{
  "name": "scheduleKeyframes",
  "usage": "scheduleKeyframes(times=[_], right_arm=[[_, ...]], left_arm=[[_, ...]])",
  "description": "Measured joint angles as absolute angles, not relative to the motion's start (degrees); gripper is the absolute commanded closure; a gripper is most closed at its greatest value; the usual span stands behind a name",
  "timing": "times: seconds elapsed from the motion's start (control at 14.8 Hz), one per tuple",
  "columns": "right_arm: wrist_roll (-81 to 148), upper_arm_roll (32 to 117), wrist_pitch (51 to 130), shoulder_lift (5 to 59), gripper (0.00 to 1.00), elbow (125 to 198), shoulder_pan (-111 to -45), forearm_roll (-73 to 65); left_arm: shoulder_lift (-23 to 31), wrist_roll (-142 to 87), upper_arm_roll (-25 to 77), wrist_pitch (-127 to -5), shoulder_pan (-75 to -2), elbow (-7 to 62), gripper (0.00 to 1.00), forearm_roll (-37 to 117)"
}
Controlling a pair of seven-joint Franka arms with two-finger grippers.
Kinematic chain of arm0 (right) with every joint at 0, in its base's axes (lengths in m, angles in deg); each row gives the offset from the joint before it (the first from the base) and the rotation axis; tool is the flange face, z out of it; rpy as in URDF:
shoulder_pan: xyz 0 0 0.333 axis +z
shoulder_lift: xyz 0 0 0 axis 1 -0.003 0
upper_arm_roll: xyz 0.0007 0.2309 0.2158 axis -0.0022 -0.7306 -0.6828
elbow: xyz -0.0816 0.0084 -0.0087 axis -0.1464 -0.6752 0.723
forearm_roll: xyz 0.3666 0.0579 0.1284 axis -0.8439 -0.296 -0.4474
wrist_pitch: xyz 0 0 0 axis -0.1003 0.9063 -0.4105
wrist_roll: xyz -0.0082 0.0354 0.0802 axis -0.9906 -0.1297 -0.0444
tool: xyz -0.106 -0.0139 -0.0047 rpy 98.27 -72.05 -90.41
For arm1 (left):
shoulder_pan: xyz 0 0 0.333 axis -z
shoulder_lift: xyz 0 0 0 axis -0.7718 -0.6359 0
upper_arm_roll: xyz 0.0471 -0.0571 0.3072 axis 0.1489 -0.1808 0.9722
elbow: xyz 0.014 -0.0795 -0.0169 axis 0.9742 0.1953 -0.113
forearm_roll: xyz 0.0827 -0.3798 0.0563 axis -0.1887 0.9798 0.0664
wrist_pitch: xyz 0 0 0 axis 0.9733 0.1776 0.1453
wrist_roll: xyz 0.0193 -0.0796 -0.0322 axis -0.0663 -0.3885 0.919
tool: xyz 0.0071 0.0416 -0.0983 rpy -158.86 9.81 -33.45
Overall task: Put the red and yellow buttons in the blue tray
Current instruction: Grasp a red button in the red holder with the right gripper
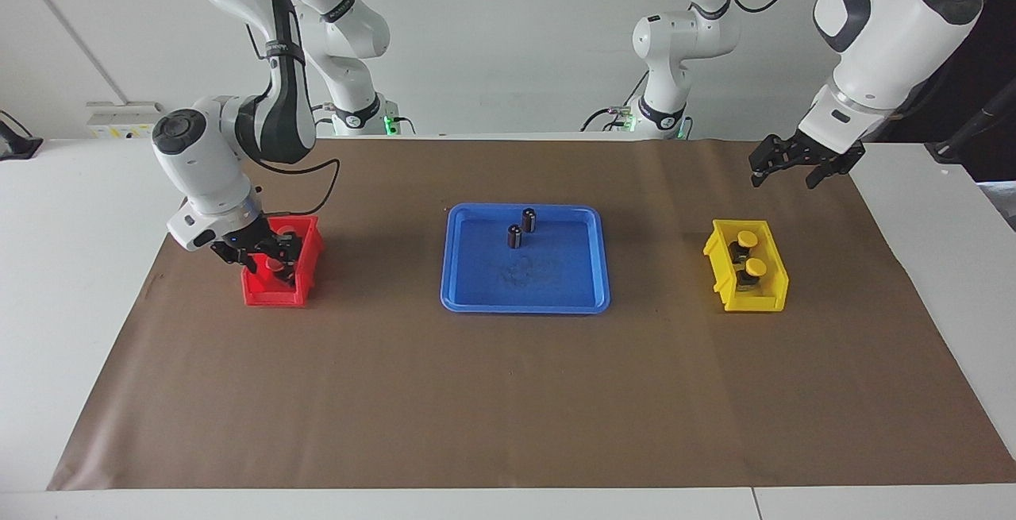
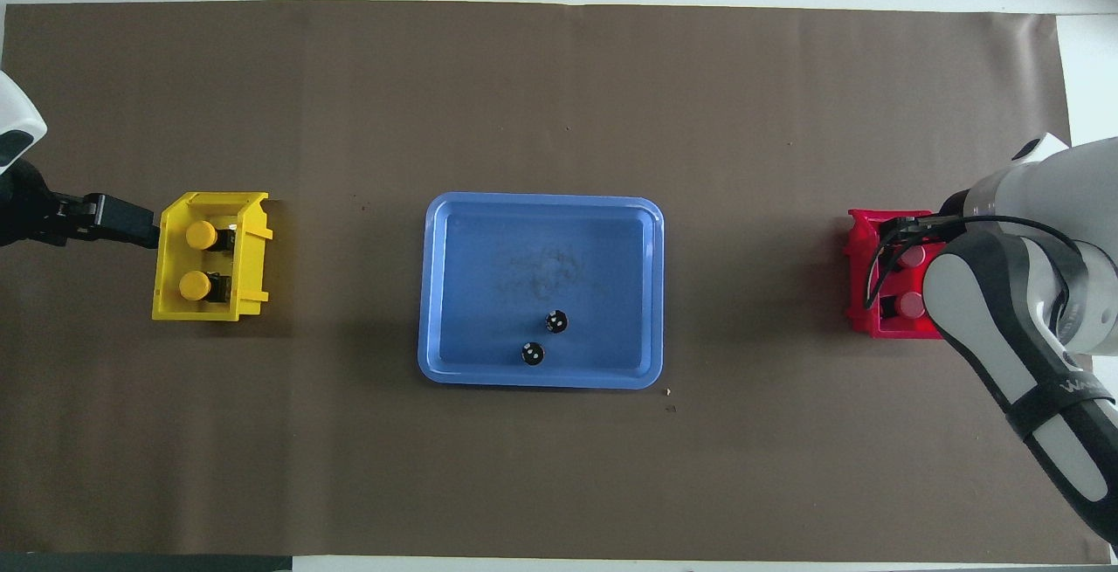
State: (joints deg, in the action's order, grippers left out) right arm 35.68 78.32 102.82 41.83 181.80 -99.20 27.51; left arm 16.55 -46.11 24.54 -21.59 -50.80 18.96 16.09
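The desk (image 1: 95,282) is carrying a wide brown sheet (image 1: 508,393), and the blue tray (image 1: 476,298) is lying at the middle of it; seen from overhead, the red bin (image 2: 860,279) is sitting at about 3 o'clock from the tray and the yellow bin (image 2: 253,258) at about 9 o'clock, both well apart from it. The right gripper (image 1: 274,260) is reaching down into the red bin, so the red buttons are lying directly under its jaws, and the right arm is clearly the nearer one for them; the jaws are more than half open, but whether they are already closing, I cannot tell. In the overhead view two red buttons (image 2: 913,279) are showing inside the bin, one farther from the robots than the other. The left gripper (image 1: 802,163) is hanging in the air over the sheet just beside the yellow bin, and its jaws are looking spread apart with nothing between them. The two yellow buttons (image 1: 748,254) are sitting in the yellow bin, lined up one nearer the robots and one farther. Two dark cylinders (image 1: 521,228) are standing upright in the tray, in the part nearer the robots, so I judge that most of its floor is remaining free for setting down.
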Motion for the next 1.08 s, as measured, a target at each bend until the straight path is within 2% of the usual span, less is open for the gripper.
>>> scheduleKeyframes(times=[0.2,0.41,0.54,0.61,0.81,1.01,1.08], right_arm=[[34.5,78.5,102.9,42.4,0.32,182.9,-99.3,27.5],[33.9,78.6,103.3,42.8,0.38,183.5,-99.4,27.5],[33.6,78.6,105.0,42.9,0.59,184.6,-99.4,27.5],[33.3,78.6,105.4,42.9,0.63,185.0,-99.4,27.5],[32.5,78.6,105.8,43.0,0.82,185.3,-99.4,27.5],[32.4,78.6,104.9,43.3,0.82,184.6,-99.4,27.6],[32.3,78.5,102.1,43.3,0.82,182.9,-99.4,27.6]], left_arm=[[16.6,-46.1,24.5,-21.6,-50.8,19.2,0.0,16.1],[16.7,-46.1,24.6,-21.7,-50.8,19.6,0.0,16.1],[16.8,-46.1,24.6,-21.8,-50.8,19.8,0.0,16.1],[16.8,-46.1,24.6,-21.8,-50.8,19.8,0.0,16.1],[16.9,-46.1,24.6,-22.0,-50.8,19.8,0.0,16.1],[17.0,-46.1,24.8,-26.3,-51.0,22.0,0.01,16.1],[16.9,-46.1,24.9,-29.4,-51.5,23.8,0.05,16.1]])
